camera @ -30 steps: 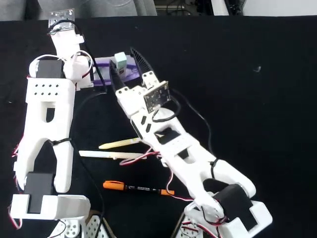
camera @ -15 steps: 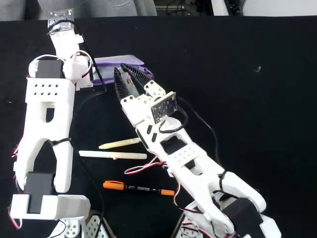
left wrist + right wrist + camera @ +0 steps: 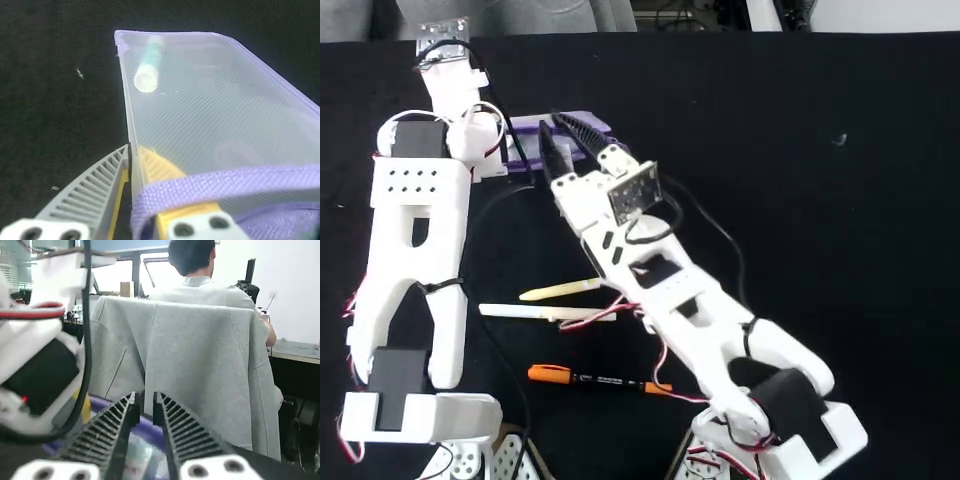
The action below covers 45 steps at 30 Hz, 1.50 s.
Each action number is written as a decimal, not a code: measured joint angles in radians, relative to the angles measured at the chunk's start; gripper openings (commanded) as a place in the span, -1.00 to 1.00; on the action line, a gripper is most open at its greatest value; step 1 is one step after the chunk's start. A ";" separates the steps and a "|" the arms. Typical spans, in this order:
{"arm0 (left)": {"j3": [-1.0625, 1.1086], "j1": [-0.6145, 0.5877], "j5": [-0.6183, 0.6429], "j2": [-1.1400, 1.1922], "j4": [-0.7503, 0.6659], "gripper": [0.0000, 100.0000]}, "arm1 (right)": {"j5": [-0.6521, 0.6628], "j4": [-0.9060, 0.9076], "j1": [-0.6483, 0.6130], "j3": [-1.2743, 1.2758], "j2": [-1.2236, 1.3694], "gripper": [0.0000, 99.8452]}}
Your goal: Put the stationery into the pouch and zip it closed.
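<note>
A clear pouch [image 3: 210,115] with purple trim [image 3: 530,128] is held up at the table's far left. My left gripper [image 3: 129,147] is shut on its edge, one grey and one yellow finger either side of the wall. A teal stick with a white round end [image 3: 148,70] lies inside the pouch. My right gripper [image 3: 563,135] hangs over the pouch mouth [image 3: 102,403], its black fingers [image 3: 172,425] a narrow gap apart with nothing between them. On the table nearer the arm bases lie a yellowish pen [image 3: 560,290], a white pen [image 3: 548,313] and an orange marker [image 3: 600,380].
The left arm's white body [image 3: 415,260] runs along the table's left side, beside the pens. The right arm [image 3: 700,320] crosses diagonally from the front right, with loose red and white wires [image 3: 590,315] over the white pen. Black tabletop [image 3: 840,250] stretches to the right.
One second ago my right gripper held a teal-and-white stick above the pouch. It opened wide, the stick went into the pouch, and the fingers have since narrowed, empty.
</note>
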 measured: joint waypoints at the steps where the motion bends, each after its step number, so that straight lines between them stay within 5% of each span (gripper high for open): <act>1: 0.000 -0.005 0.000 0.000 0.000 -0.94 | 0.000 0.000 0.000 -0.009 0.000 -0.92; 12: 0.000 -0.006 0.005 0.000 0.000 -0.94 | 0.000 0.058 0.107 0.009 -0.166 -0.75; 23: 0.000 -0.100 0.006 0.000 -0.058 -0.94 | 0.000 0.867 0.115 0.012 -0.697 -0.72; 30: 0.002 -0.147 0.006 0.002 -0.071 -0.94 | 0.000 1.278 0.115 -0.020 -0.804 -0.72; 38: 0.002 -0.210 0.006 0.002 -0.094 -0.94 | 0.005 1.587 0.103 -0.054 -0.804 -0.72; 45: 0.002 -0.236 0.006 0.002 -0.100 -0.94 | 0.175 1.755 -0.057 -0.054 -0.804 -0.72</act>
